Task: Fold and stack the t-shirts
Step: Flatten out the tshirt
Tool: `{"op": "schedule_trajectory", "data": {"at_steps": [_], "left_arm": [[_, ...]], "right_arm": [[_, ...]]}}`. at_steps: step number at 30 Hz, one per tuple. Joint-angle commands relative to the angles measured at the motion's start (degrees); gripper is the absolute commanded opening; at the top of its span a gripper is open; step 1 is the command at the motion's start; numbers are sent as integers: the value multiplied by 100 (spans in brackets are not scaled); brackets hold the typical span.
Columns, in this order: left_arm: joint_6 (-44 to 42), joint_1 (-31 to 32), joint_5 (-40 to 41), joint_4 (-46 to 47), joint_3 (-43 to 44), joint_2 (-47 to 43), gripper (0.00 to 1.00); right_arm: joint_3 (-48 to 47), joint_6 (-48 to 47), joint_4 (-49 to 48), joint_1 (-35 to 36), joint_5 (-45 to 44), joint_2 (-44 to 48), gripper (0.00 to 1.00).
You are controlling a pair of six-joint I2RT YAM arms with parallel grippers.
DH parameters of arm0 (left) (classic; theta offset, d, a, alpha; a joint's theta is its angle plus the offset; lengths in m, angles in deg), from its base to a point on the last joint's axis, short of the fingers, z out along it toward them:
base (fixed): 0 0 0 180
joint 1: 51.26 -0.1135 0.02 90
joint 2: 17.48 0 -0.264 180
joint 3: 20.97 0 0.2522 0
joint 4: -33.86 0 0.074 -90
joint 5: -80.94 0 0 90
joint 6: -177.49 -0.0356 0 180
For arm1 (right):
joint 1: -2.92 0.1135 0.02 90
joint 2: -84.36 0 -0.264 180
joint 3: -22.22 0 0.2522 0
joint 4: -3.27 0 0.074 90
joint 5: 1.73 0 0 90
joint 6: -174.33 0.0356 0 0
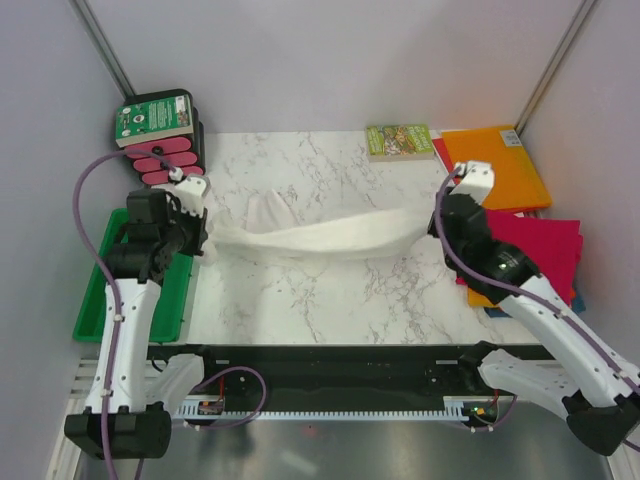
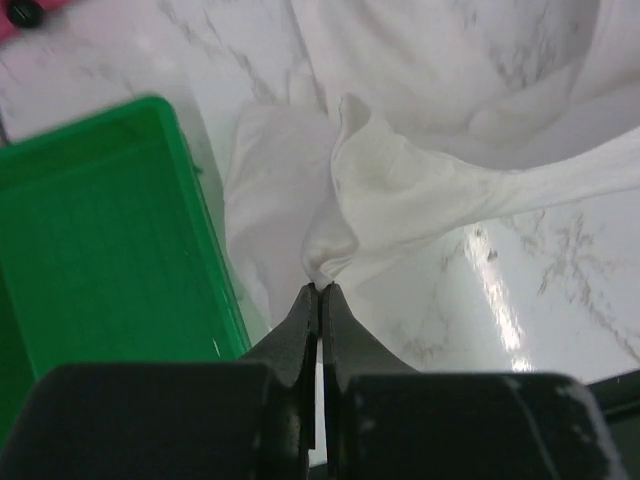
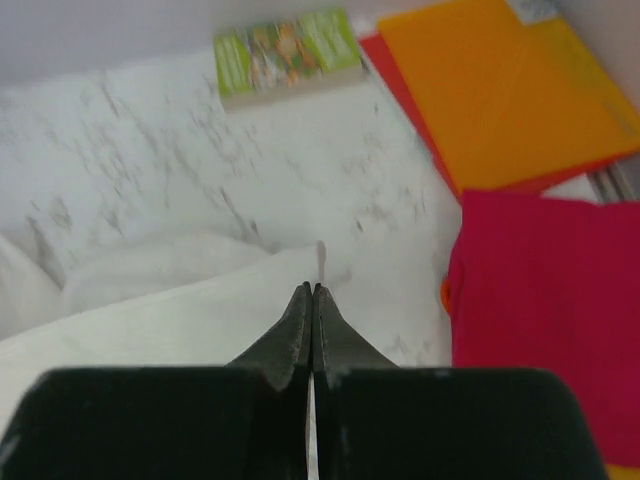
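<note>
Shirt (image 1: 330, 238) is stretched across the surface (image 1: 300, 300), ends pinched by left gripper (image 2: 320, 290) and right gripper (image 3: 313, 290), likely for folding.

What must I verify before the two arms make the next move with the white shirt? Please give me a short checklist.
1. The left gripper is shut on the white shirt: ok.
2. The right gripper is shut on its other end: ok.
3. The cloth is smooth: not ok, bunched near the left gripper.
4. The cloth is apart from the green tray: cannot tell.
5. The book is apart from the cloth: ok.
6. The magenta shirt is apart from the cloth: ok.
</note>
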Motion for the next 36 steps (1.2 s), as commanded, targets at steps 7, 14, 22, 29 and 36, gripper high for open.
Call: {"op": "schedule_trajectory", "data": {"at_steps": [7,14,22,29,36], "left_arm": [[-1502,-28,188,-1124,-1203,-146,2],[-1688,-28,-155,-1503,-1237,-94,2],[-1609,-28,-305,-1468,-1281,196,2],[-1574,-28,-313,-1389,-1352,310,2],[-1538,-28,-252,-1284,-1457,416,2]], "right_arm": [[2287,1282,805,9,854,1047,0],[1989,1511,1307,220,855,1076,50],[2147,1836,834,229,905,486,52],[3314,2460,-107,229,1522,310,46],[3694,2539,-530,237,1689,-199,44]]}}
